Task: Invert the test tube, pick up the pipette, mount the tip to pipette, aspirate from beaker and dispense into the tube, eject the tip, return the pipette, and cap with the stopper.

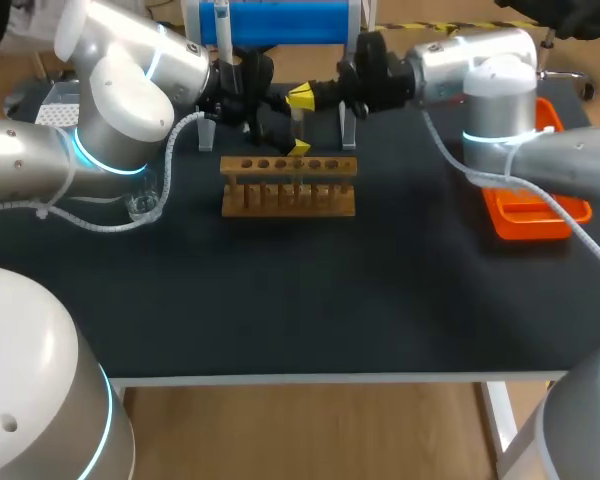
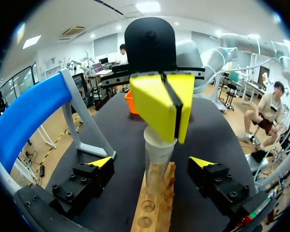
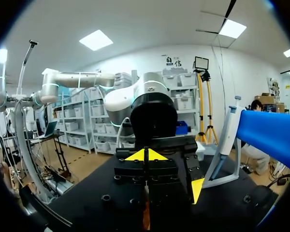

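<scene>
- The right gripper (image 2: 160, 108) has its yellow tips pressed together on top of the white stopper in the mouth of the clear, thin-walled test tube (image 2: 157, 150).
- The tube stands upright, long axis vertical, over the light wooden test-tube rack with its row of round holes (image 1: 288, 190). Its lower end seems to reach into a hole, though the wrist view is too steep to be sure it is seated.
- The left gripper (image 2: 151, 163) is spread wide, one finger on each side of the tube's lower body, and neither pad touches the glass.
- The two arms meet nose to nose over the rack, the right one on top and the left one bracketing low.
- Judged from this, the capping step is in hand. The left fingers would only need to close straight in across the tube's axis to take it.
- The white pipette (image 1: 223, 35) hangs untouched on the blue stand (image 1: 280, 22) behind, and the clear glass beaker (image 1: 145, 205) sits beside the rack on the left arm's side.
</scene>
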Motion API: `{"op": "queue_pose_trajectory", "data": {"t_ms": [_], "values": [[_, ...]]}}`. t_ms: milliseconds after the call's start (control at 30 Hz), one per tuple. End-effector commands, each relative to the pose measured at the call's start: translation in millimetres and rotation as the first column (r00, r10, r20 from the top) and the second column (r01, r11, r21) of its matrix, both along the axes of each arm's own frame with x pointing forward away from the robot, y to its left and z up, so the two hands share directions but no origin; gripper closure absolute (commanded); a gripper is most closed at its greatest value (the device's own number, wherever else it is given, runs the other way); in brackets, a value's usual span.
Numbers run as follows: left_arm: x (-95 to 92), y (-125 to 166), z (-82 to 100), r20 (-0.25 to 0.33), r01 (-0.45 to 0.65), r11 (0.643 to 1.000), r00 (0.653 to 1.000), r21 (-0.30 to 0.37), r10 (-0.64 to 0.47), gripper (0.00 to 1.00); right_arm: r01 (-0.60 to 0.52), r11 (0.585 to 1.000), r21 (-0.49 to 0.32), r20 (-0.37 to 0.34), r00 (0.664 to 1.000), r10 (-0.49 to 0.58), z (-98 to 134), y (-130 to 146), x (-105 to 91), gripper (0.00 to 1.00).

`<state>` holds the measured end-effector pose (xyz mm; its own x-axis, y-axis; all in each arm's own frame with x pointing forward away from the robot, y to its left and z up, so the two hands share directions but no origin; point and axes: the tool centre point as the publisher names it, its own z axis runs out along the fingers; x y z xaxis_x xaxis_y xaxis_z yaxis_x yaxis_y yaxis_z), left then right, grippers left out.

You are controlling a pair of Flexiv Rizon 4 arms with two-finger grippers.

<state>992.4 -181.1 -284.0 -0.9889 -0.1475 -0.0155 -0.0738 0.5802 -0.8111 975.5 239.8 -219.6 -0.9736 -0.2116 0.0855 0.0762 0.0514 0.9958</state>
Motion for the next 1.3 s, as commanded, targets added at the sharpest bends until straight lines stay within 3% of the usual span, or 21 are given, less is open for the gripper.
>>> {"op": "queue_pose_trajectory", "data": {"t_ms": [33,600,933,1100,1133,1167,1200,1300], "values": [[-0.2,-0.5,0.3,0.0,-0.002,1.0,1.0,0.002,0.002,0.0,-0.002,1.0,-0.003,-0.012,1.0,0.002,-7.1,0.4,3.3,1.0],[-0.2,-0.5,0.3,0.0,-0.002,1.0,1.0,0.002,0.002,0.0,0.014,1.0,-0.019,-0.056,0.998,-0.015,-26.3,0.1,0.5,1.0],[-0.2,-0.5,0.3,0.0,-0.002,1.0,1.0,0.002,0.002,0.0,0.019,0.999,0.04,-0.004,1.0,-0.019,18.4,-0.4,3.6,1.0],[-0.2,-0.5,0.3,0.0,-0.002,1.0,1.0,0.002,0.002,0.0,0.036,0.999,0.022,0.048,0.998,-0.037,34.1,-5.3,1.4,1.0],[-0.2,-0.5,0.3,0.0,-0.002,1.0,1.0,0.002,0.002,0.0,0.04,0.999,0.015,0.053,0.998,-0.041,35.2,-6.1,1.2,0.82],[-0.2,-0.5,0.3,0.0,-0.002,1.0,1.0,0.002,0.002,0.0,0.053,0.999,-0.01,0.078,0.996,-0.053,36.6,-7.6,1.0,0.52],[-0.2,-0.5,0.3,0.0,-0.002,1.0,1.0,0.002,0.002,0.0,0.069,0.997,-0.033,0.108,0.992,-0.065,37.8,-9.0,0.6,0.0],[-0.2,-0.5,0.3,0.0,-0.002,1.0,1.0,0.002,0.002,0.0,0.104,0.989,-0.108,0.187,0.979,-0.082,40.1,-15.2,-1.4,0.0]]}}
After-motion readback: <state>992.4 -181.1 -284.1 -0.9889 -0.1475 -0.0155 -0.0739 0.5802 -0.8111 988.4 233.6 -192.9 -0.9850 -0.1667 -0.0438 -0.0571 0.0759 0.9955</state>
